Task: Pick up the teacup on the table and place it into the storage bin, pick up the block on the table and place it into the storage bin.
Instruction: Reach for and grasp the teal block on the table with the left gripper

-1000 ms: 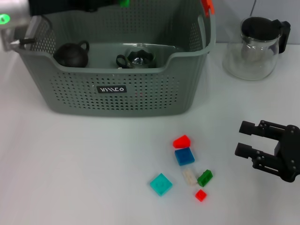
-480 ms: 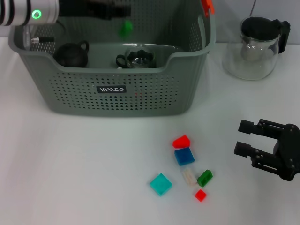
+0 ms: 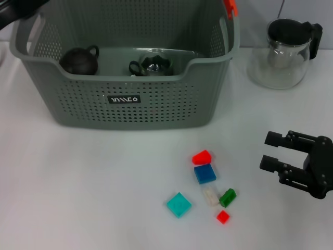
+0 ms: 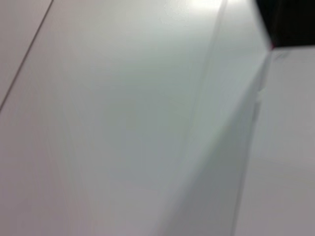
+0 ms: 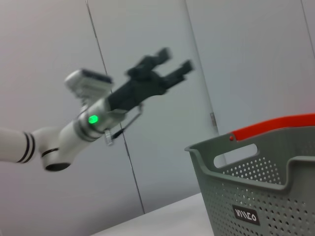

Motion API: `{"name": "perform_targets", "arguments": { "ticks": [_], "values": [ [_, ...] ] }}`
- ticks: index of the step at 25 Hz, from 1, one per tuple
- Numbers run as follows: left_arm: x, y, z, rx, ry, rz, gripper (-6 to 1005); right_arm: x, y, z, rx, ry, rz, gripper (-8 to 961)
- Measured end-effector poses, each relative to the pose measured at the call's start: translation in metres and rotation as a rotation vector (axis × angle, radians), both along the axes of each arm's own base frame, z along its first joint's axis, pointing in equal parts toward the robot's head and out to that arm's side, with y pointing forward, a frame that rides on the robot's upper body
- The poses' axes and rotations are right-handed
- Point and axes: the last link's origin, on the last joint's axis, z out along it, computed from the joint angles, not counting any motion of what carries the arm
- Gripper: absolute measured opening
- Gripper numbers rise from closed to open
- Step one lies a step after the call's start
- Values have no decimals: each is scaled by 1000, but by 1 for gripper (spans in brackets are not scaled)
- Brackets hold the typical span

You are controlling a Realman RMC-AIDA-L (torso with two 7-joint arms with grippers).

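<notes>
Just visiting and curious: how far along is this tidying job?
A black teapot and a cup sit in the basket. Nothing is held: the left gripper is raised and open, and the right gripper hovers open near the blocks. Six blocks are left on the table.

We see the storage bin (image 3: 130, 78) at the back of the counter (image 3: 78, 187), w/ a dark teapot (image 3: 79, 60) and a teacup (image 3: 152, 64) inside. Glass pitcher (image 3: 283, 52) stands right of it. Blocks lie clustered in front: red (image 3: 202, 157), blue (image 3: 205, 173), teal (image 3: 179, 204), green (image 3: 227, 197), small red (image 3: 222, 216). Right tool (image 3: 270, 151) hovers near the right edge, fingers apart, holding nothing.
</notes>
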Motion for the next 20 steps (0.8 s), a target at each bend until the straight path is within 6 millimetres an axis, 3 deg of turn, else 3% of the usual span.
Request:
{"name": "perform_targets", "arguments": {
  "ticks": [2, 4, 9, 12, 17, 20],
  "values": [
    [-11, -19, -2, -2, 32, -34, 828, 0, 1, 0, 1, -1, 2, 609],
    [-22, -36, -17, -40, 131, -55, 835, 0, 2, 0, 0, -4, 2, 609],
    [-46, -78, -89, -180, 432, -140, 852, 1, 2, 0, 4, -8, -11, 609],
    [-51, -95, -129, -233, 512, -213, 848, 2, 3, 1, 0, -6, -23, 609],
    [-54, -96, -166, -305, 576, -230, 843, 2, 4, 2, -2, -8, -24, 609],
    [-54, -91, -176, -326, 614, -231, 843, 2, 4, 2, -3, -8, -24, 609]
  ]
}}
